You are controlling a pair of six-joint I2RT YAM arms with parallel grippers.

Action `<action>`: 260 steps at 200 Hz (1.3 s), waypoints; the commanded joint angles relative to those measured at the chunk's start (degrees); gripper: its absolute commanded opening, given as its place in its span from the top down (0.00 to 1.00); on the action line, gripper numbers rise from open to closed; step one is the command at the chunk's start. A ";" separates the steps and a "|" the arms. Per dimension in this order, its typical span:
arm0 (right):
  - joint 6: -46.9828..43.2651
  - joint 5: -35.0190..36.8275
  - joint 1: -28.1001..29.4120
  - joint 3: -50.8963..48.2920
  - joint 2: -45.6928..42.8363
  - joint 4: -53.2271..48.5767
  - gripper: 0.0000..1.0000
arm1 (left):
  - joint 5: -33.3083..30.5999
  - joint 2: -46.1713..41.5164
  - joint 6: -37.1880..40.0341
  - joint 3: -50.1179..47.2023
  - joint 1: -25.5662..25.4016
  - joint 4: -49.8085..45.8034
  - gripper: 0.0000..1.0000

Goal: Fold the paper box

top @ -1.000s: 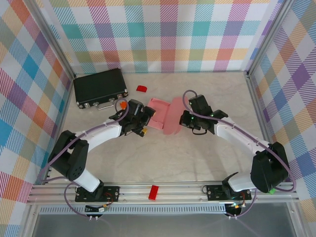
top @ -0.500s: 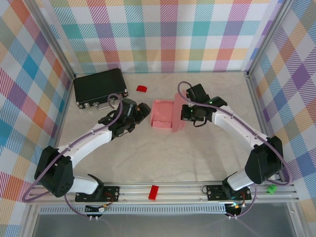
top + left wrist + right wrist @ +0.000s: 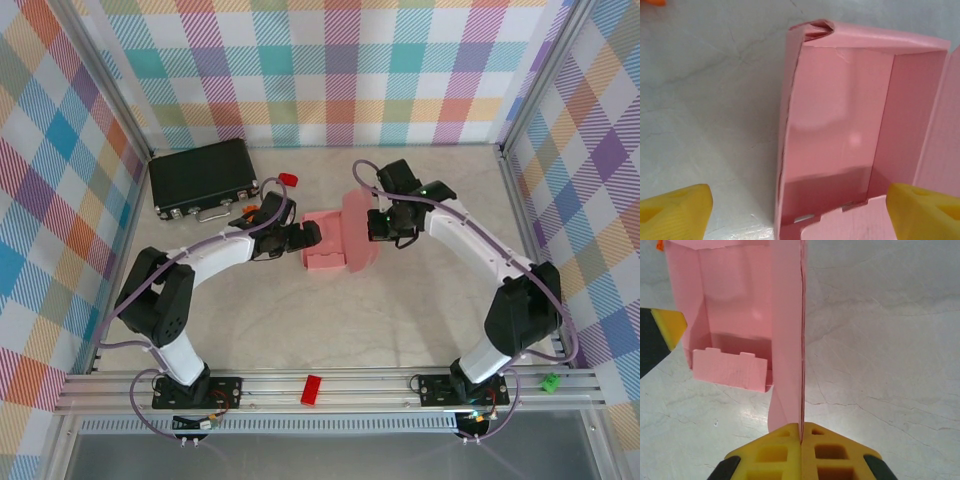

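lid flap held upright for closing

paper box [image 3: 325, 248] sits mid-table. right gripper [image 3: 801, 432], at its 3 o'clock, is pinched tight on the lid flap [image 3: 787, 315], keeping it raised. left gripper [image 3: 800, 202], at 9 o'clock, gapes wide and empty, likely to steady the wall.

a robot test cell in a lab. aluminium rails [image 3: 380, 388] frame a marbled worktop [image 3: 400, 310]. checked walls [image 3: 340, 70] enclose it.

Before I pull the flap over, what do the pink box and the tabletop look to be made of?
The paper box looks like thin pink card, slightly glossy: soft glare on its floor, crisp folds, flap edge a thin line. The table looks smooth, pale, grey-veined: marble-print laminate or stone, I cannot tell which.
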 commanded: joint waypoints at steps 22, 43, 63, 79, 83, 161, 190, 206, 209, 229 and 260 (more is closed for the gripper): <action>-4.41 -2.13 -0.17 4.25 3.58 -2.73 0.97 | 7.70 -0.01 -0.85 -0.80 0.36 5.78 0.16; -5.52 -2.46 -0.10 6.20 5.44 -3.76 0.96 | 9.26 -0.20 -2.33 -2.63 0.36 7.81 0.20; -6.53 -2.67 -0.09 7.66 6.76 -4.53 0.96 | 9.63 -0.29 -3.19 -4.01 0.20 8.62 0.21; -7.33 -2.58 -0.08 8.92 7.69 -5.35 0.95 | 9.88 -0.39 -3.81 -5.09 0.10 8.88 0.23; -7.54 -2.56 -0.08 9.27 7.92 -5.50 0.95 | 9.97 -0.37 -3.99 -5.32 0.03 8.98 0.23; -12.95 -0.49 0.96 15.86 12.33 -8.35 0.88 | 12.46 -0.25 -9.42 -9.56 -1.63 15.07 0.28; -13.05 2.28 1.37 18.31 13.62 -9.08 0.81 | 12.89 -0.78 -10.60 -9.83 -2.19 15.78 0.28; -12.41 4.86 1.33 18.85 13.09 -8.55 0.74 | 12.34 -1.94 -10.41 -9.90 -2.18 15.11 0.26; -12.36 5.31 1.34 18.85 13.00 -8.39 0.74 | 12.11 -2.28 -10.28 -9.82 -2.19 14.77 0.25; -12.40 7.35 1.35 19.18 11.62 -7.49 0.63 | 9.76 -4.41 -7.98 -8.94 -2.19 10.93 0.21; -11.73 10.72 1.28 20.17 8.76 -6.99 0.47 | 4.37 -8.55 -2.49 -5.86 -1.85 2.76 0.14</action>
